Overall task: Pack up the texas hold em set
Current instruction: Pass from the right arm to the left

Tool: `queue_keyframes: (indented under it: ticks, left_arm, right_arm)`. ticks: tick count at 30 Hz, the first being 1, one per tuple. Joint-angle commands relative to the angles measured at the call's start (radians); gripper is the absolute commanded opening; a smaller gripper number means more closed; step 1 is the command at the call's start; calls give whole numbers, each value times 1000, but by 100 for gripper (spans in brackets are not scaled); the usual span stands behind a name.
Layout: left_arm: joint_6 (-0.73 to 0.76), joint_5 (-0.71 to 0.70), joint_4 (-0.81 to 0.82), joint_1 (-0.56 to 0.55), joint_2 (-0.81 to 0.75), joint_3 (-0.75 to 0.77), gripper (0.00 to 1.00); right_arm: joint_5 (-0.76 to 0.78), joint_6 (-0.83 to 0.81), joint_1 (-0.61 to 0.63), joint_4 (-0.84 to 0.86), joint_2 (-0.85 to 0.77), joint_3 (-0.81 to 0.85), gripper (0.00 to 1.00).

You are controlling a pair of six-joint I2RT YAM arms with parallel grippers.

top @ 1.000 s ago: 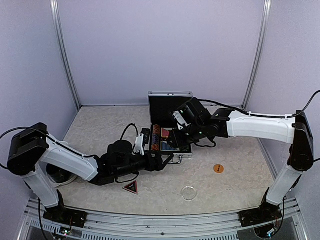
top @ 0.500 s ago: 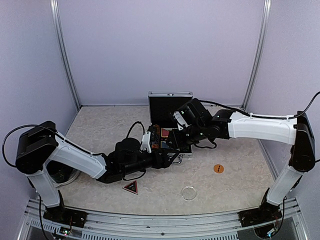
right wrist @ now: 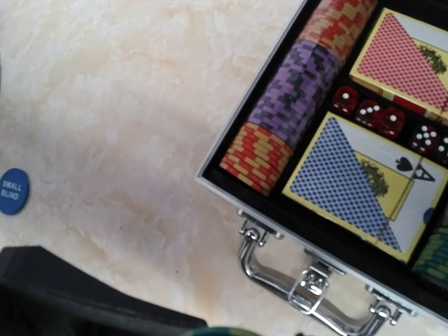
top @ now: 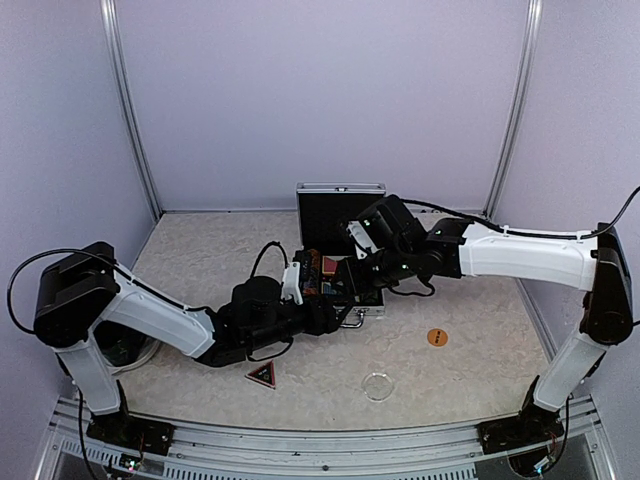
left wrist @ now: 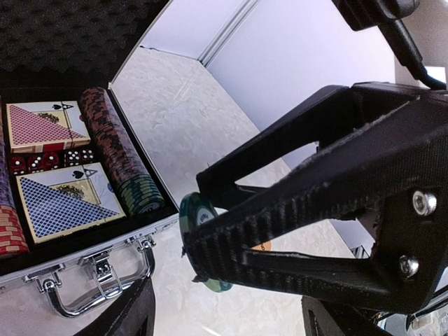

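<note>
Currently carried: one green chip (left wrist: 190,210), caught at the very tips of the right gripper (left wrist: 201,206). The jaws stand fairly wide around it. I read it as off the table, just outside the front wall.
Case: silver briefcase (left wrist: 84,253), open at mid-table with the lid upright and the handle (left wrist: 98,280) facing me.
Contents: red deck (left wrist: 38,126), blue deck (left wrist: 59,199), dice (left wrist: 49,159) between them, and chip rows on either side.
Target slot: the right-hand chip row (left wrist: 115,150), whose green end already looks close to the front wall.
Right gripper (top: 352,278): hovering over the case. It stands part open and holds the green chip.
Loose items: blue button (right wrist: 12,190), orange button (top: 437,337) and triangle marker (top: 261,375), all on the table.
Risk one: a tip-only grip could let the chip slip and roll off across the table.
Risk two: pushing it into a nearly full row could pop neighbouring chips out.
Risk three: with both grippers crowded over the case, my left approach could strike the right one or snag the handle.
</note>
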Motion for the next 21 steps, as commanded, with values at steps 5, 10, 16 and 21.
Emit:
queue_keyframes:
  ticks: [5,10,16,21]
  left_arm:
    - [27,-37,39,-3,15,16,68]
    - [27,-42,38,0,15,20,66]
    - [18,-52,24,14,19,32,29]
    - [1,-51,28,26,32,50,0]
  right_arm:
    - [-14,14,12,17,-30,-13,41]
    - [-13,14,13,24,-32,-20,41]
    - [-14,13,21,38,-28,-30,41]
    - [-14,11,28,46,-22,-35,41]
